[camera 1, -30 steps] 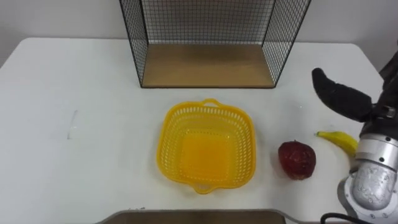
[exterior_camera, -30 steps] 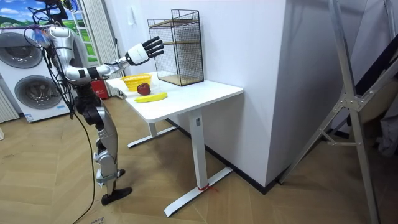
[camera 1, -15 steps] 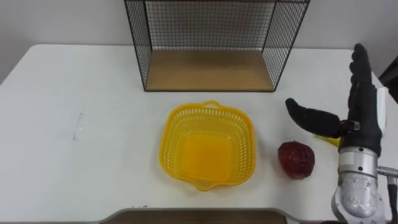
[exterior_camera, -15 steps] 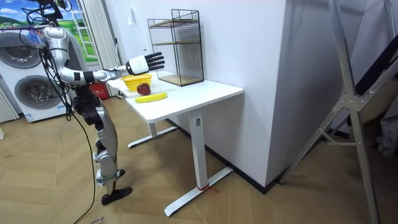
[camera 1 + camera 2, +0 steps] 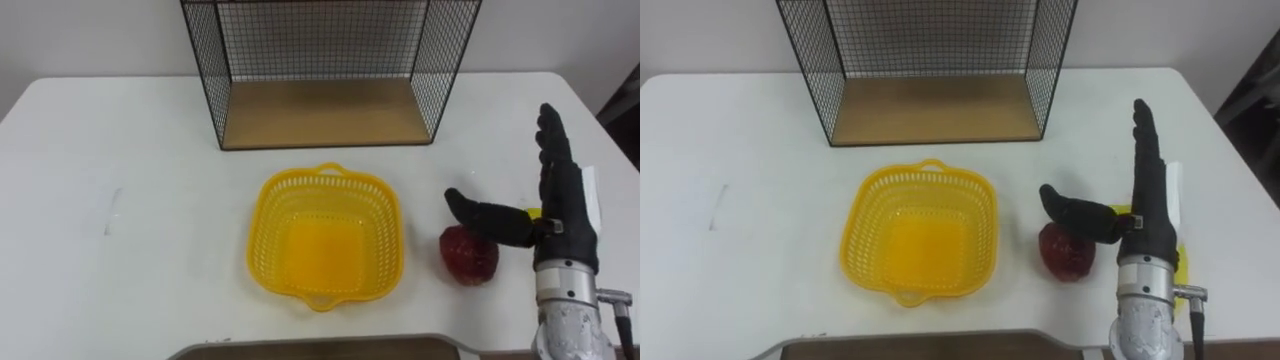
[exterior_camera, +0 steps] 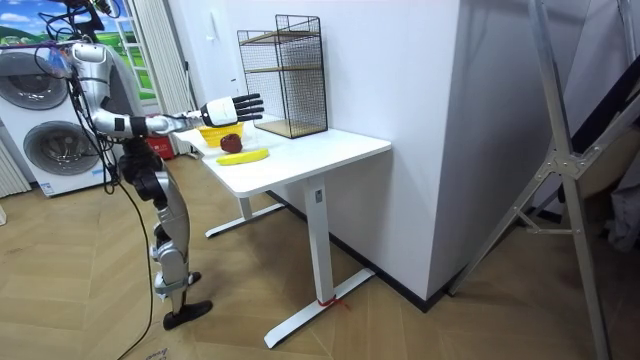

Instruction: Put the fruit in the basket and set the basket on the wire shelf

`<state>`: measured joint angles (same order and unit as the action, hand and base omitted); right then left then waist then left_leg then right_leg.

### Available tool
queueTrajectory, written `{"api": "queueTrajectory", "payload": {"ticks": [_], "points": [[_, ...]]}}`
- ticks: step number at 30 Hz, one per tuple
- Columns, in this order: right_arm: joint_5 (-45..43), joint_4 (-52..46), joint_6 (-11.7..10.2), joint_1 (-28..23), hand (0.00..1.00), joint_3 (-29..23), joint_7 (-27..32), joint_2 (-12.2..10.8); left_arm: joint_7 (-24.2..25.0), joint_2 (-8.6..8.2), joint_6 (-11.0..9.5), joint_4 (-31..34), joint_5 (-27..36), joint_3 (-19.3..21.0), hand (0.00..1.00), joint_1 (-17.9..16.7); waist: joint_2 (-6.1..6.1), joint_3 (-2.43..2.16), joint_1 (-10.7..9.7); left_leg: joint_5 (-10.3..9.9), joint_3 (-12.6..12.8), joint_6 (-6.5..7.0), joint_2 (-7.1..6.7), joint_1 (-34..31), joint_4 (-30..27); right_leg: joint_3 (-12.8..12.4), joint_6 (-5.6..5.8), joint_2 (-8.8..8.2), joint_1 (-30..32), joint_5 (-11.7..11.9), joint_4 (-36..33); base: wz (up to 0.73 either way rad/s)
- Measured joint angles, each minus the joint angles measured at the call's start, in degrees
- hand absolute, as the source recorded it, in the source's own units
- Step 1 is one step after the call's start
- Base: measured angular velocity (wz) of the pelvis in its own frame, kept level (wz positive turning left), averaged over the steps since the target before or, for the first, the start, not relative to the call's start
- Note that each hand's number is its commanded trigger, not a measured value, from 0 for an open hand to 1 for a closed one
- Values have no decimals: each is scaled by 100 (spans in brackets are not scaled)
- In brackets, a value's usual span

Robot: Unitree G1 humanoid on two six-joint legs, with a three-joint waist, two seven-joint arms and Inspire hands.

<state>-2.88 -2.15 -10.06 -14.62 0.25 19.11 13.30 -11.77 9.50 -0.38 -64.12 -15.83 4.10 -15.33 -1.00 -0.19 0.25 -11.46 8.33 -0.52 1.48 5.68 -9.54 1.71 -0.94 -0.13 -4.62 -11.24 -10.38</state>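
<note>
An empty yellow plastic basket [image 5: 323, 238] [image 5: 919, 232] sits on the white table in front of me. Just right of it lies a dark red fruit [image 5: 470, 256] [image 5: 1067, 252]. A yellow banana [image 5: 1181, 258] [image 6: 243, 156] lies further right, mostly hidden behind my right hand. My right hand [image 5: 558, 205] [image 5: 1145, 200] hovers open over the red fruit, fingers straight, thumb spread above the fruit. At the table's back stands the black wire shelf [image 5: 320, 70] [image 6: 284, 75] with a wooden floor.
The white table [image 5: 120, 170] has bare room to the left of the basket. In the room view I stand at the table's end [image 6: 300, 160], with washing machines [image 6: 50, 130] behind me and a white wall beside the table.
My right hand has come down and leftward from a raised pose to just over the red fruit, now covering most of the banana. The camera has shifted slightly.
</note>
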Motion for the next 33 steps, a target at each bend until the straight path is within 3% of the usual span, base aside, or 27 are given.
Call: {"api": "queueTrajectory", "payload": {"ticks": [7,14,20,33], "points": [[-4,233,15,-145,0,15,-266,0,2,0,-7,-1,-4,-8,0,28,-40,-1,-11,0,15,0,0,-22,0,-14,1,-1,50,1,-24,-1],[16,340,29,-259,0,137,-686,-4,1,5,7,-3,12,-223,0,84,-3,12,-8,0,16,0,1,-53,-8,-3,1,-5,90,1,-22,0],[12,659,246,-328,0,404,-806,-17,-5,5,73,1,46,-271,0,129,9,12,14,0,13,0,1,-55,-3,0,0,-5,86,3,-33,0],[-309,893,182,-291,0,490,-797,-39,-31,6,73,39,45,-326,0,210,26,-21,18,-1,12,0,6,-32,7,-20,-1,2,76,3,-23,0]]}}
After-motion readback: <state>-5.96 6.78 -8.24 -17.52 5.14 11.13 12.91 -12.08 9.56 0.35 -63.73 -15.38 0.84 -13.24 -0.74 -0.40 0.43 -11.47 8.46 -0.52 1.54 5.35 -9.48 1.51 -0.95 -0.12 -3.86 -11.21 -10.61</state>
